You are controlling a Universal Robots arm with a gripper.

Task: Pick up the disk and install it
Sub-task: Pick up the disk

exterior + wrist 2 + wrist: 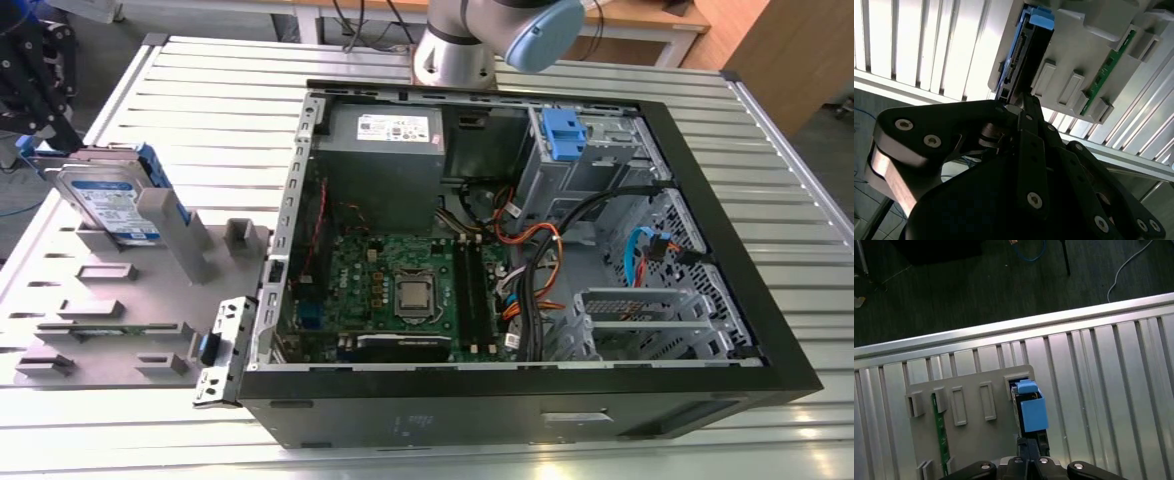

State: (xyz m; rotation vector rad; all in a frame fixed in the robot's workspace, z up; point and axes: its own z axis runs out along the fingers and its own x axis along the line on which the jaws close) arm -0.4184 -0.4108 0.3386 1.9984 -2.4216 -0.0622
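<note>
The disk (114, 200) stands on edge in a slot of the grey holder tray (80, 300) at the exterior view's left, its white-and-blue label facing forward and a blue bracket along its edges. My black gripper (51, 130) hangs just above and behind its upper end. In the first wrist view the disk (1031, 412) shows edge-on with the gripper (1028, 444) right beside its near end, fingers pressed together with nothing between them. The second wrist view shows the gripper (1015, 106) tips meeting close to the disk (1016, 65) connector end.
The open computer case (534, 260) lies on the slatted metal table (214, 90), with a grey drive cage and a blue tab (563, 135) at its back right. A green memory stick (940, 435) sits in the holder tray. The arm's base (481, 40) stands behind the case.
</note>
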